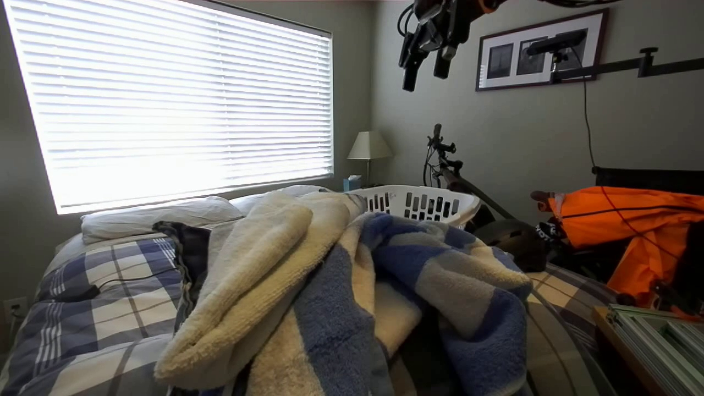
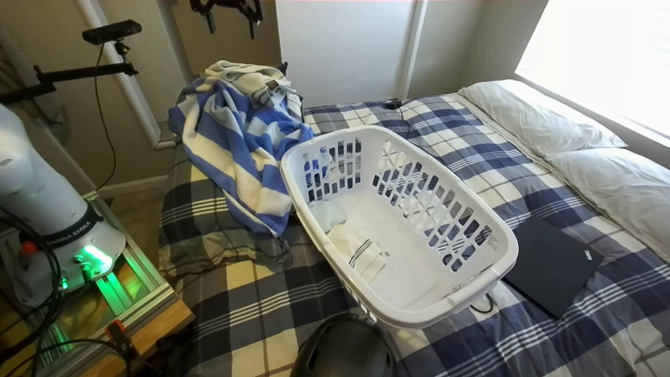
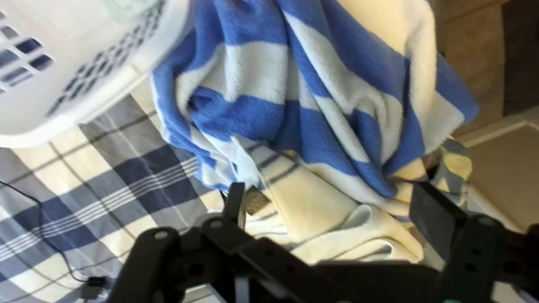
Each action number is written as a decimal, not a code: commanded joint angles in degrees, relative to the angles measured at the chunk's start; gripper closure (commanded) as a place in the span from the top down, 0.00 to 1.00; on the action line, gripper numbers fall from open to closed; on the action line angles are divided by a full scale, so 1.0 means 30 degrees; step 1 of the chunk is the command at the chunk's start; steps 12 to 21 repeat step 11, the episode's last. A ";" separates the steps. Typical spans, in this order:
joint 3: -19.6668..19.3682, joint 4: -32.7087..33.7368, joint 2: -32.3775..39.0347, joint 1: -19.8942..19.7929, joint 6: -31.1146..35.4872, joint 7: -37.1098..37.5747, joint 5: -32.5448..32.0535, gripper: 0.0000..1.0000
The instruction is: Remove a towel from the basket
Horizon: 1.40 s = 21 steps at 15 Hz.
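Note:
The plain cream fluffy towel [image 1: 247, 275] lies heaped on the bed, outside the basket, against a blue-and-cream striped cloth [image 1: 341, 308]. A cream cloth with thin dark bands tops the same pile in an exterior view [image 2: 246, 78] and in the wrist view [image 3: 311, 202]; I cannot tell whether it is the towel. The white basket [image 2: 408, 267] stands upright beside the pile and also shows in the wrist view [image 3: 71, 42]. My gripper [image 1: 425, 77] is open and empty, high above the pile; its fingers are spread wide in the wrist view [image 3: 326, 193].
A small pale cloth [image 2: 328, 214] and a cream cloth with dark stripes [image 2: 361, 254] lie inside the basket. A black helmet [image 2: 345, 348] and a dark laptop [image 2: 555, 264] lie near it. White pillows [image 2: 539, 112] line the bed's head. A bicycle [image 1: 440, 159] stands behind.

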 commanded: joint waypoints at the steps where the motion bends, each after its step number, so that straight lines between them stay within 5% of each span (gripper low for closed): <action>1: -0.0410 -0.2182 -0.1788 -0.0988 0.2748 0.0727 -0.2682 1.00; 4: -0.1125 -0.3119 -0.2333 -0.1547 0.4669 0.2503 -0.2591 1.00; 5: -0.1170 -0.1910 -0.1383 -0.1019 0.3390 0.1500 -0.2607 1.00; 21: -0.1487 -0.2613 -0.1872 -0.1181 0.4235 0.2252 -0.2624 1.00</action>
